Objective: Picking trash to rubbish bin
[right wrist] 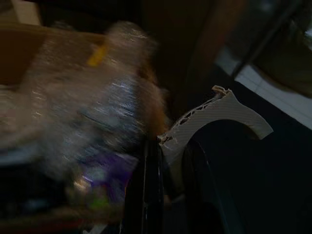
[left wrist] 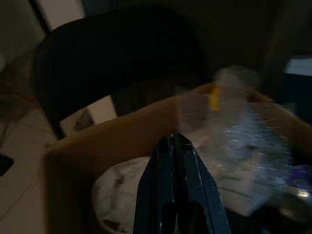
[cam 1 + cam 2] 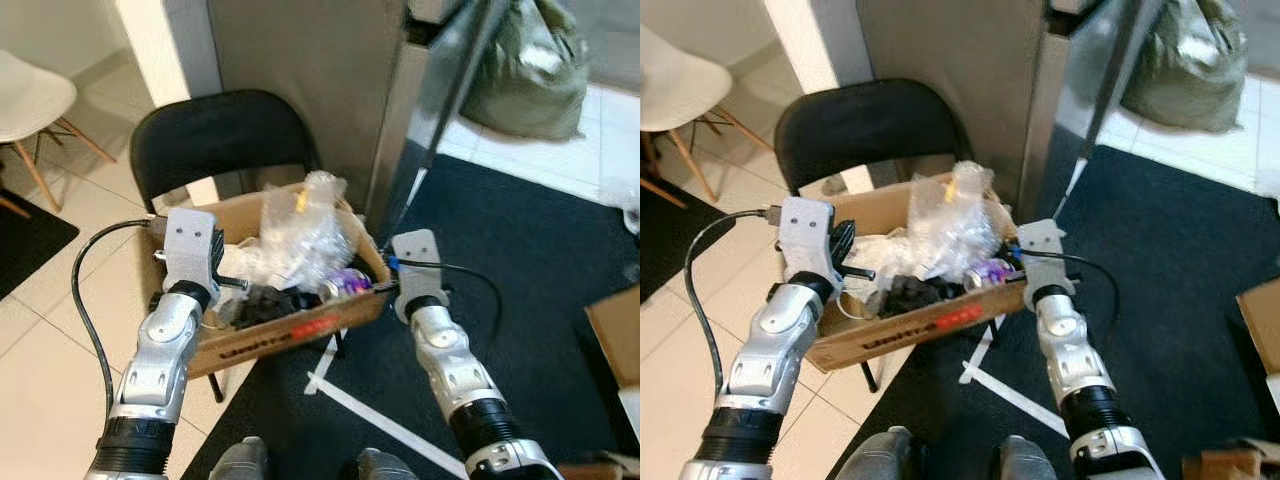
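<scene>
Both arms reach over the trash-filled cardboard box point(image 3: 270, 345) on the black chair point(image 3: 225, 135). The left gripper point(image 2: 174, 146) is pressed closed, empty. The right gripper point(image 1: 168, 146) pinches a pale broken plastic scrap point(image 1: 219, 117)

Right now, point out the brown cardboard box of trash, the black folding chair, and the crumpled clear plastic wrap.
brown cardboard box point(image 3: 270, 345), left eye view, front wall.
black folding chair point(image 3: 220, 130), left eye view, backrest.
crumpled clear plastic wrap point(image 3: 305, 235), left eye view, middle of the bundle.

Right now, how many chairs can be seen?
2. A black folding chair stands behind the cardboard box of trash, against the wall; a white chair with wooden legs stands at the far left. Others may be out of frame.
</scene>
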Controlling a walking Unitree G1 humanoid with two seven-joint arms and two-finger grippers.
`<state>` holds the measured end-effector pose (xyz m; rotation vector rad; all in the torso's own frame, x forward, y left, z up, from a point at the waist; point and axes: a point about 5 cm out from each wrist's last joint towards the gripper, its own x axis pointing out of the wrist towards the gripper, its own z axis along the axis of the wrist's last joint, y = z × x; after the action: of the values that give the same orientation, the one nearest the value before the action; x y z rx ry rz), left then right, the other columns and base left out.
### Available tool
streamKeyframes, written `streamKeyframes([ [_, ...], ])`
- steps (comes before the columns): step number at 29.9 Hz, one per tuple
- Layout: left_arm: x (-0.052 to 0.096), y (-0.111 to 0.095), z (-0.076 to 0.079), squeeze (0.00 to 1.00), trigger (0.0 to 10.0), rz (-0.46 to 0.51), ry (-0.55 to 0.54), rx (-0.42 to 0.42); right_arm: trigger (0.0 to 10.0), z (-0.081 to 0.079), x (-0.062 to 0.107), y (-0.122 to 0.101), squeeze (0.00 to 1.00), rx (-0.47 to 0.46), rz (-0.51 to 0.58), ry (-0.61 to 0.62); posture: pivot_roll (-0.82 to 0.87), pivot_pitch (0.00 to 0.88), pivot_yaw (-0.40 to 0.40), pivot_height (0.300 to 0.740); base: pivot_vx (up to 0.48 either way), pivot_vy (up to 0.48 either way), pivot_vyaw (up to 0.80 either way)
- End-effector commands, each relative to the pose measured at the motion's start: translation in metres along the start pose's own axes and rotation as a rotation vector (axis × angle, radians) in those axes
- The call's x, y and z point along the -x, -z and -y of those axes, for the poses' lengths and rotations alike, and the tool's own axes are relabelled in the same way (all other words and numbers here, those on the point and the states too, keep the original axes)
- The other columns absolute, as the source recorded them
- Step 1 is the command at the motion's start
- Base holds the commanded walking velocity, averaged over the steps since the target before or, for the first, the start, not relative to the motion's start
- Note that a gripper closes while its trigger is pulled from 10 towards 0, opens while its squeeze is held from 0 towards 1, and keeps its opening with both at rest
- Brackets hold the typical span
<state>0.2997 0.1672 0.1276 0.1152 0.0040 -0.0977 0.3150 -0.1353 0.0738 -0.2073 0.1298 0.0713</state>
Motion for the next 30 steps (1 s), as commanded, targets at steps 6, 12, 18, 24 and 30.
streamKeyframes([
  [6, 0.002, 0.002, -0.004, 0.0, 10.0, -0.01, -0.006, -0.015, 10.0, -0.009, 0.0, -0.001, 0.0, 0.004, 0.004, -0.022, 0.06, 0.062, -0.008, 0.74, 0.287, 0.0, 0.58],
  [12, 0.001, 0.002, -0.004, 0.0, 10.0, -0.009, -0.003, -0.017, 10.0, -0.009, 0.0, -0.001, 0.0, 0.007, 0.005, -0.022, 0.06, 0.056, -0.007, 0.74, 0.284, 0.0, 0.58],
  [18, 0.001, 0.002, -0.004, 0.0, 10.0, -0.009, -0.002, -0.019, 10.0, -0.01, 0.0, 0.0, 0.0, 0.012, 0.007, -0.024, 0.06, 0.051, -0.009, 0.74, 0.279, 0.0, 0.46],
  [24, 0.002, 0.015, 0.001, 0.0, 10.0, -0.093, 0.062, -0.044, 10.0, -0.014, -0.001, 0.001, 0.0, -0.018, -0.007, -0.076, 0.06, 0.049, -0.006, 0.74, 0.046, 0.0, 0.0],
  [30, 0.009, 0.034, 0.01, 0.0, 10.0, -0.23, 0.225, -0.058, 10.0, -0.038, 0.003, 0.019, 0.0, 0.182, -0.075, -0.4, 0.06, 0.05, -0.005, 0.74, 0.0, 0.0, 0.0],
])
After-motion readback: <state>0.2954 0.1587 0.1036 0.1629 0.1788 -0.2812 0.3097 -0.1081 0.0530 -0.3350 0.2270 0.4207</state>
